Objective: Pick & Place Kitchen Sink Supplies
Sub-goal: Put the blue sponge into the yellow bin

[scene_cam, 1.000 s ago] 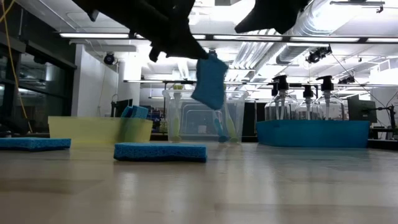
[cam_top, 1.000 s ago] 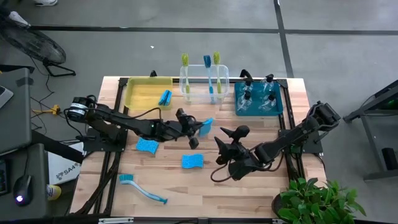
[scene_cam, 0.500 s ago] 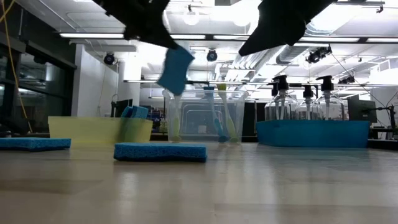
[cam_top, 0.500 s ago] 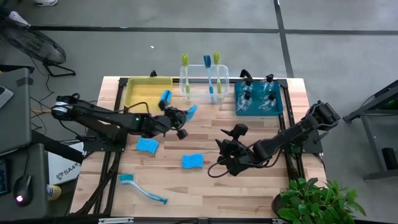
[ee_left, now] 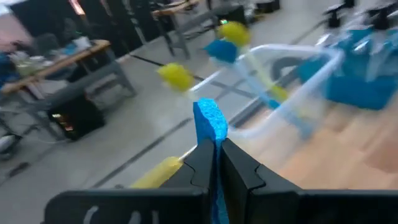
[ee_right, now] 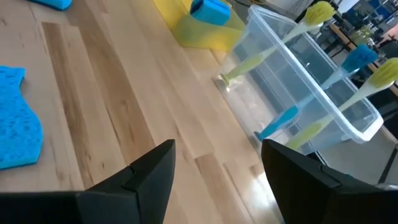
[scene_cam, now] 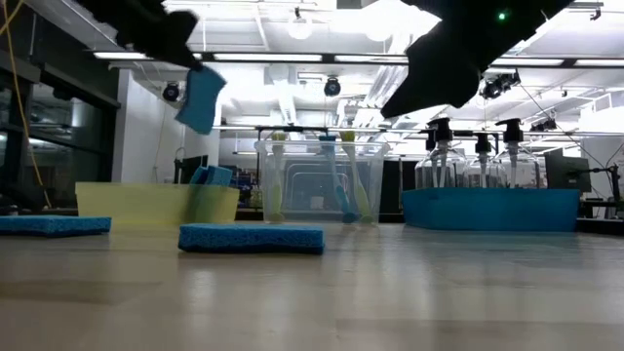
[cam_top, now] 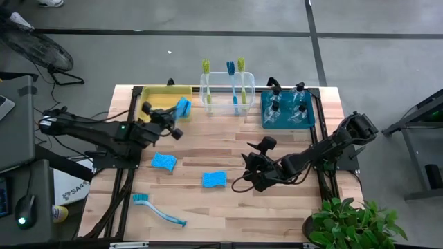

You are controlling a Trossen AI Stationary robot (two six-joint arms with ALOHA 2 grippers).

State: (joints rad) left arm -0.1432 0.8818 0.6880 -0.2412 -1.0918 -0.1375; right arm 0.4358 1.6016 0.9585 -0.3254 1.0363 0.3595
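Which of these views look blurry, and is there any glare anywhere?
Left wrist view: background bins and brushes smeared, while the sponge held in the left gripper stays fairly sharp. Low view: bright ceiling lights leave both arms as silhouettes. Right wrist view: a shiny reflection on the table.

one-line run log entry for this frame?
left claw: shut on sponge, over yellow bin | right claw: open, empty, mid-table | loose sponges: two

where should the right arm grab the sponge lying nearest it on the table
Take the sponge across its short width, coming straight down from above. It lies flat on the table with bare wood all round, and its waisted middle should suit the fingers. The right gripper hangs open just beside it; the left gripper holds another sponge by the yellow bin.
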